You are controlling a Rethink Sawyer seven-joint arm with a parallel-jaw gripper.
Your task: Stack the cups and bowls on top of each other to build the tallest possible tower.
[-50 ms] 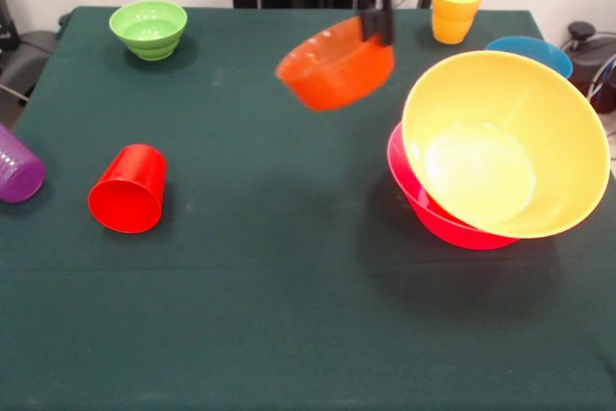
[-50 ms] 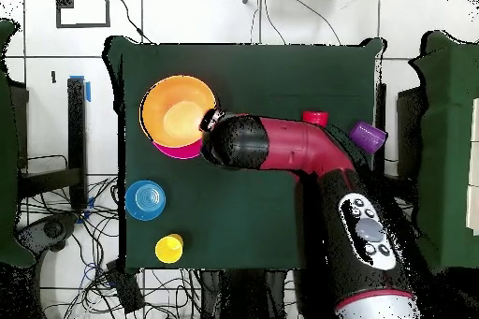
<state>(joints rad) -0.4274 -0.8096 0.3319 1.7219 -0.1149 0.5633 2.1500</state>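
A small orange bowl (image 1: 334,63) hangs tilted above the dark green tabletop (image 1: 269,267), pinched by its rim in the closed jaws of the robot's gripper (image 1: 375,24), midway across the far half of the surface. Just to its right in the front view, the tower (image 1: 500,166) so far amounts to two pieces: the large yellow-orange bowl (image 1: 510,141) leaning askew inside the large pink bowl (image 1: 428,204), with a small blue bowl (image 1: 531,50) and an upright yellow cup (image 1: 456,9) standing behind them.

Across the cloth, a green bowl (image 1: 148,28) sits upright near the far corner, while a red cup (image 1: 128,190) and a purple cup (image 1: 17,168) lie on their sides, the purple one at the table's edge. From overhead, the arm (image 2: 281,145) covers the held bowl.

The pieces appear to be thin, glossy plastic: light, fairly stiff and probably slippery, so a rim pinch like this one looks the natural hold, though a bowl may swing or slip in it. The toppled cups likely roll if nudged and seem best taken across the open mouth. The tilted yellow-orange bowl looks a shaky seat for anything lowered into it.
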